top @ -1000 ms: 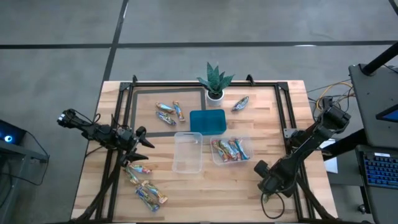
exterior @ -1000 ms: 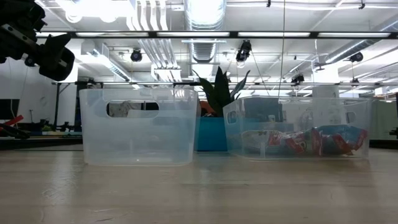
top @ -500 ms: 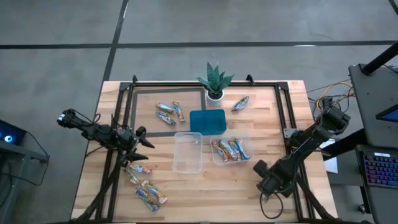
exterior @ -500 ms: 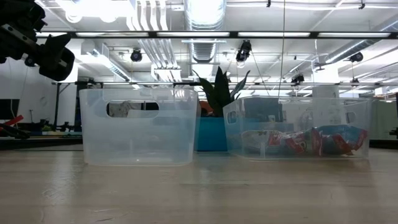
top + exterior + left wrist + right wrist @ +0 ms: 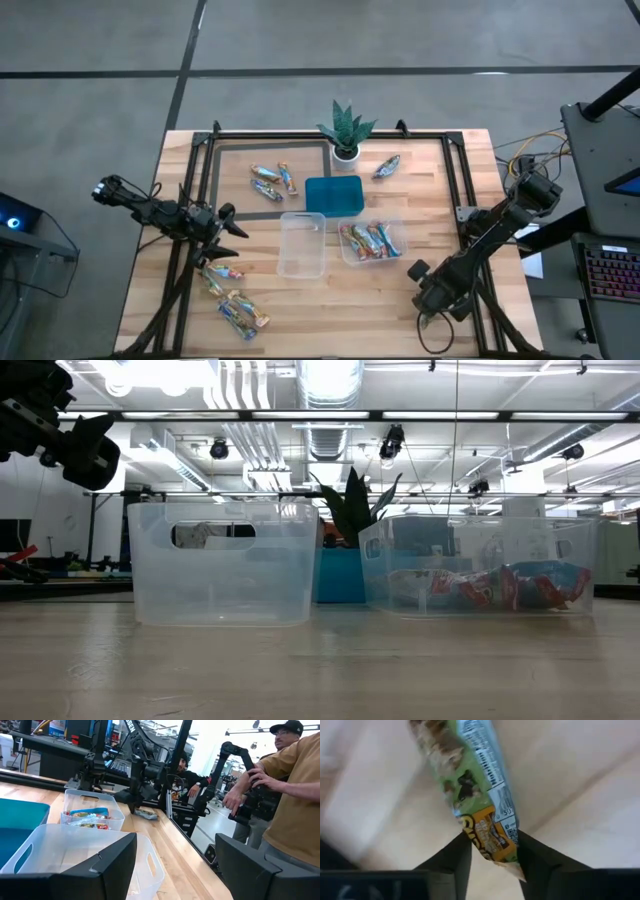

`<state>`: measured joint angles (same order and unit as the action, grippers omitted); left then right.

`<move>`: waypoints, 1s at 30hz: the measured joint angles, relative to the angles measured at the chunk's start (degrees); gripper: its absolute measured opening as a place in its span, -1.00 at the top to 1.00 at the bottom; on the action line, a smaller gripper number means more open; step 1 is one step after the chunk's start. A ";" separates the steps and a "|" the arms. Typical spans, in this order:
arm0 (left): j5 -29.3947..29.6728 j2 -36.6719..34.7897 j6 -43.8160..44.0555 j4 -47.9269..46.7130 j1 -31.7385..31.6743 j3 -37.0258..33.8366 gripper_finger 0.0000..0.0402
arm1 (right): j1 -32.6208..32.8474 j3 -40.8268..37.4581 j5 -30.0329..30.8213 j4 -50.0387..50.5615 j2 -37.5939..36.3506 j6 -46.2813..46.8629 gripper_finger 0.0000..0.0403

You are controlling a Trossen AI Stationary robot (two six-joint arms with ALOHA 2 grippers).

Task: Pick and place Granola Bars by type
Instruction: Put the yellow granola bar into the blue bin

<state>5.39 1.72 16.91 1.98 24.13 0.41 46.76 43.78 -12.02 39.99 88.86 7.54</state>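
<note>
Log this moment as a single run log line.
right gripper: closing on a granola bar at table's near right | left gripper: open, waiting left | right tub: holds bars | left tub: empty

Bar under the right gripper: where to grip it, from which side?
Grip the granola bar across its narrow width, at the end nearest the right gripper, coming straight down from above. It lies flat on the table, and the fingers already flank that end.

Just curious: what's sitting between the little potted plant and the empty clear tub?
In the high view, a teal tray lies between the potted plant and the empty clear tub.
</note>
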 joint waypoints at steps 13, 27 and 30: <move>-0.01 0.00 0.01 0.00 0.00 -0.01 -0.25 | -0.05 6.04 0.83 1.46 -2.87 0.37 0.82; 0.00 -0.02 0.02 -0.03 -0.01 -0.01 -0.25 | -5.78 24.59 3.12 11.30 -3.65 16.26 0.84; -0.01 0.00 0.02 -0.01 0.00 -0.01 -0.25 | -7.77 28.97 6.13 12.75 -3.65 21.14 0.84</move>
<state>5.37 1.72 16.93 1.97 24.13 0.40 38.99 72.75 -5.89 52.74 85.21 28.69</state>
